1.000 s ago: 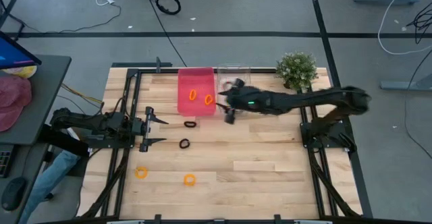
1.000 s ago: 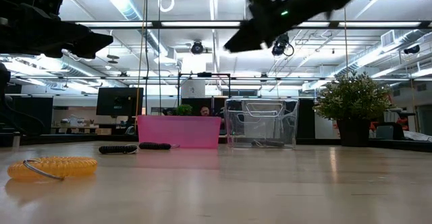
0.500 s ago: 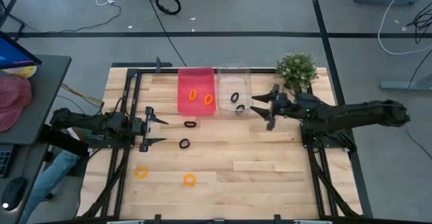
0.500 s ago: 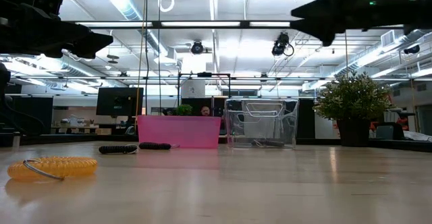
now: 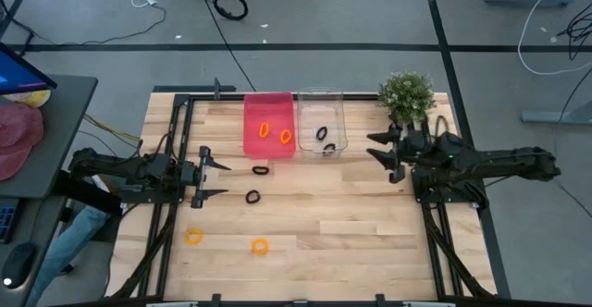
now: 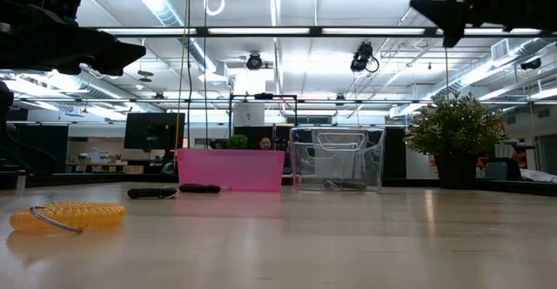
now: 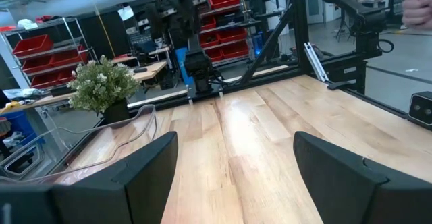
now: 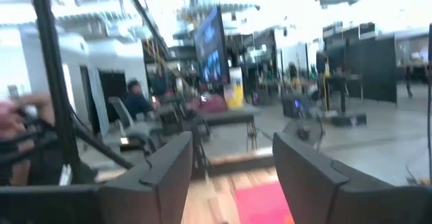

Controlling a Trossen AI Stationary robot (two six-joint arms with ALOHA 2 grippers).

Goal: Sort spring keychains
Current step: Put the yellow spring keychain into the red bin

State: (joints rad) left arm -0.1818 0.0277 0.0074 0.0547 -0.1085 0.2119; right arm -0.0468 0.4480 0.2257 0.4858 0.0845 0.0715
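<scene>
Hovering at the table's right edge by the plant (image 5: 407, 95), the right gripper (image 5: 383, 152) gapes empty. Left gripper (image 5: 215, 179) waits spread at the left edge. Keychains: orange two in the pink bin (image 5: 268, 146), black two in the clear bin (image 5: 320, 97), four on the table (image 5: 351, 233).

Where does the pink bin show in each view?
High view: pink bin at the table's far edge, left of the clear bin.
Low view: centre-left, left of the clear bin.
Left wrist view: not in it.
Right wrist view: bottom centre.
Shared landmark: potted plant.
</scene>
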